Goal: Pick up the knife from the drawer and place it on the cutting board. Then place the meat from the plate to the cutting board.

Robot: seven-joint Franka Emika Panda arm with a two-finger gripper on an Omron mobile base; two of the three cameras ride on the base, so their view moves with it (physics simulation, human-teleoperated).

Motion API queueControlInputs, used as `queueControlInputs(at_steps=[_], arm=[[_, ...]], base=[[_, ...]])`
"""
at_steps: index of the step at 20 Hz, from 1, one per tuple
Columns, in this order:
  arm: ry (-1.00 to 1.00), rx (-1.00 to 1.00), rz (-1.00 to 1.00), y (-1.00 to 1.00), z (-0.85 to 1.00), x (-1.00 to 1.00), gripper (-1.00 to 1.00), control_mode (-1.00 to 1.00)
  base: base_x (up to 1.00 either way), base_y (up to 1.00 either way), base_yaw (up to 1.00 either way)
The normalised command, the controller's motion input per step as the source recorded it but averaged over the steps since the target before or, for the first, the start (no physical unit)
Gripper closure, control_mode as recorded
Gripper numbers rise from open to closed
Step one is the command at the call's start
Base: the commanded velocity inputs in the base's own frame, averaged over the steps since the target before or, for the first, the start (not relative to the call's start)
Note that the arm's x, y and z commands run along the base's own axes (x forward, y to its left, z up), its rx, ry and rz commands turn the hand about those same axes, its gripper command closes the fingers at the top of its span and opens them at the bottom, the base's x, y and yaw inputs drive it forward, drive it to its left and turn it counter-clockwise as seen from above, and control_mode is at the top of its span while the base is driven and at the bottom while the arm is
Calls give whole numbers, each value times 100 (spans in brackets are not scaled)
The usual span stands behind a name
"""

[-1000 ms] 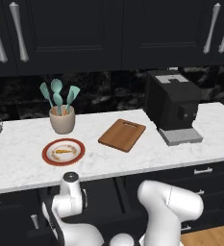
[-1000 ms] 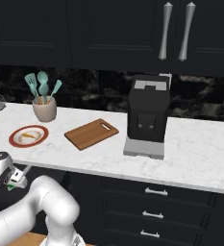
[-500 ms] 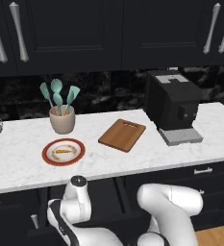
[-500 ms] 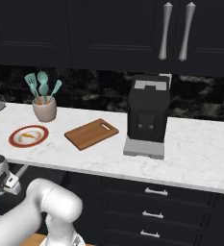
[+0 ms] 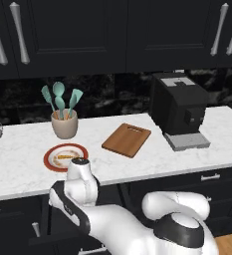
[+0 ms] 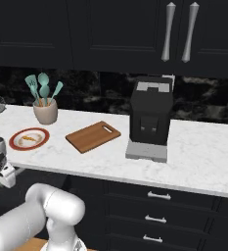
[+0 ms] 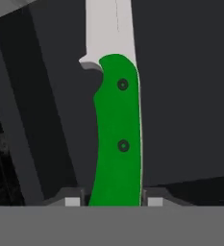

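Here my gripper [image 7: 113,202] is closed on the knife [image 7: 117,134], its green handle pinched between my fingers [image 7: 72,202], blade pointing away, down below the counter [image 5: 137,167] edge. Farther off, the meat [image 5: 62,157] lies on the plate [image 5: 53,163]; the board [image 5: 126,140] sits bare to its right.

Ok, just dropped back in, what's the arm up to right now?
The arm is lifting the knife up out of the drawer, and in the hand view the knife sits between the gripper's fingers, green handle filling the gap and blade pointing away. The jaws look closed on the handle. Up on the counter, the cutting board is bare, and the meat lies on the plate beside the utensil cup. Nothing has reached the board yet.
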Motion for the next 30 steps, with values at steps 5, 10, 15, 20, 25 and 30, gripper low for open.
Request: queueControlInputs(at_steps=[5,10,15,20,25,30], arm=[[39,-10,-31,13,99,-30,100,-100],[19,-7,-43,10,79,-62,100,-100],[3,-16,-45,7,78,-56,100,-100],[0,-12,-21,-19,67,-29,100,-100],[4,0,15,-83,91,10,100,-100],[16,-1,21,-90,80,31,100,-100]], base=[[0,0,0],[0,0,0],[0,0,0],[0,0,0],[0,0,0],[0,0,0]])
